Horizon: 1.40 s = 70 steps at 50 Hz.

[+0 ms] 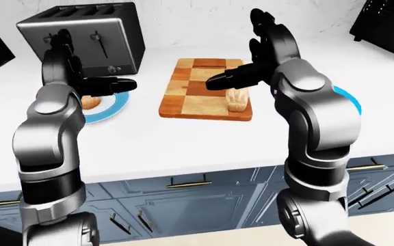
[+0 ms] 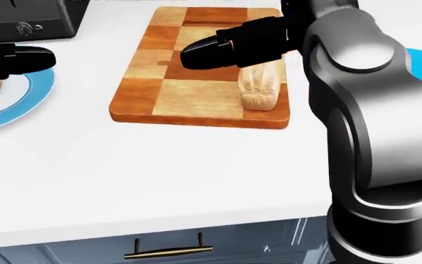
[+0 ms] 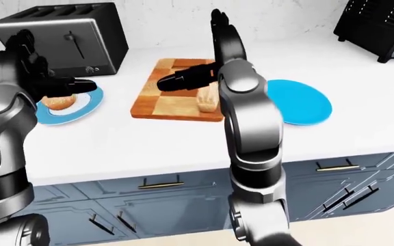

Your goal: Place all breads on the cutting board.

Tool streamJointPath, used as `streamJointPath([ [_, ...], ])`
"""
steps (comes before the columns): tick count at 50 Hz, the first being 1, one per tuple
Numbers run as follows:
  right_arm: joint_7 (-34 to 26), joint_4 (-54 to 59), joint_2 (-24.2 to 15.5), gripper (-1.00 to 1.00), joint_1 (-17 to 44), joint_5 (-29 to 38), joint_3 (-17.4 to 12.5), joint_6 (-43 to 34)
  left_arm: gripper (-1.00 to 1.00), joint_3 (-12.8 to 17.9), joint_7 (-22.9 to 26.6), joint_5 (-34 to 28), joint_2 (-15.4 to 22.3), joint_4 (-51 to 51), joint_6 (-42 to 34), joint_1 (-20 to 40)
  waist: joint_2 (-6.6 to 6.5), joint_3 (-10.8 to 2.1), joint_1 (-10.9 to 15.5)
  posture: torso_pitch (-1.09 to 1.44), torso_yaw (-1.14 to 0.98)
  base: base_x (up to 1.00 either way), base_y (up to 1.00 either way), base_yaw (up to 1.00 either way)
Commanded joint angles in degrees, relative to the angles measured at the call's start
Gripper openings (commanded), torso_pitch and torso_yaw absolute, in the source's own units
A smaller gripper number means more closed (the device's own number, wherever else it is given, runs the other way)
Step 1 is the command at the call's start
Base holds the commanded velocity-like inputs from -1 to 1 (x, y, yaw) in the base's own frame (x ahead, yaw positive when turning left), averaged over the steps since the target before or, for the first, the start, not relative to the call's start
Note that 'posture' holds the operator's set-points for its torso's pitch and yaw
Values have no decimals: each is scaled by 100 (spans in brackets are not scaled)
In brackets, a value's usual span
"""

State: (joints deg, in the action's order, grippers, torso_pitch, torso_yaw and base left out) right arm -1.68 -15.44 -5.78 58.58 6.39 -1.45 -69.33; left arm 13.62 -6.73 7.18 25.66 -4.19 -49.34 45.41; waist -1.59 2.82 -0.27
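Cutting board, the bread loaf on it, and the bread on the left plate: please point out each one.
cutting board (image 2: 148, 82): head view, bare checkered surface left of the loaf.
bread loaf (image 2: 261, 88): head view, its top.
bread on the left plate (image 3: 58, 103): right-eye view, its visible crust.

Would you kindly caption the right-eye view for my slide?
One loaf lies on the cutting board; another bread waits on the left plate.

White countertop (image 2: 159, 176); dark metal 4-slot toaster (image 1: 87, 38) at upper left; 2 blue round plates (image 3: 300, 101) (image 3: 87, 100); blue-grey cabinet drawers (image 1: 183, 205) with brass bar handles (image 2: 168, 252); black appliance (image 3: 382, 25), upper right.
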Motion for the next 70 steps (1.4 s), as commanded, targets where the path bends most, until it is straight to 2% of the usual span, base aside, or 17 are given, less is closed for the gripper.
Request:
streamJointPath([
  [1,28,-132,-15,100,157,4,-6,201,100,93,78,-171,156,-44,287,208,-15,-158,7,0,0,0,0,0],
  [7,64,-153,8,100,170,-65,-70,208,100,176,79,-235,162,54,275,243,-25,-156,-4,0,0,0,0,0],
  [8,84,-156,24,100,186,-99,-95,184,100,185,64,-228,157,45,259,254,-52,-270,-15,0,0,0,16,0],
  [11,116,-146,12,100,227,-152,-79,122,100,185,59,-218,155,67,299,255,210,-233,9,0,0,2,37,0],
  [13,148,-139,27,100,231,-183,-84,123,100,184,55,-203,148,63,296,251,277,-312,5,0,0,3,43,0],
  [15,157,-122,0,100,254,-196,-59,113,100,188,59,-193,167,88,296,278,269,-288,-1,0,0,3,43,0],
  [16,156,-111,-13,100,260,-199,-44,121,100,183,56,-191,170,86,292,282,242,-240,-3,0,0,4,23,0],
  [18,157,-132,-10,100,267,-211,-45,89,100,175,55,-191,169,82,292,278,41,-56,-74,0,0,0,0,0],
  [19,154,-159,-18,100,240,-213,-34,91,100,181,54,-187,170,67,281,269,-131,-48,-117,0,0,0,0,0],
  [20,159,-179,-7,100,221,-231,-62,110,100,178,53,-191,168,70,291,252,-415,-117,-141,0,0,0,0,0],
  [22,172,-216,-1,100,171,-247,-65,129,100,180,51,-192,152,56,304,211,-226,-17,-96,0,0,0,0,0],
  [26,189,-217,2,100,104,-263,-39,168,100,162,45,-200,122,73,335,186,144,-104,-12,0,0,0,0,0],
  [27,189,-220,9,100,81,-269,-32,184,100,159,47,-203,123,82,334,190,164,-89,-34,0,0,0,0,0],
  [38,189,-320,29,100,-23,-305,-21,164,100,-85,294,-615,256,749,718,445,44,-165,70,0,0,0,0,0],
  [46,194,-355,58,100,-154,-332,-15,221,100,-198,713,-1131,168,1654,1313,573,27,-227,77,0,0,0,0,0],
  [58,172,-461,16,100,-252,-360,-31,193,100,-296,1015,-1290,153,3114,1786,1324,63,-278,63,0,0,0,0,0],
  [70,164,-558,47,100,-399,-361,-12,208,100,-277,1195,-1484,281,3012,1665,1152,33,-265,16,0,0,0,0,0],
])
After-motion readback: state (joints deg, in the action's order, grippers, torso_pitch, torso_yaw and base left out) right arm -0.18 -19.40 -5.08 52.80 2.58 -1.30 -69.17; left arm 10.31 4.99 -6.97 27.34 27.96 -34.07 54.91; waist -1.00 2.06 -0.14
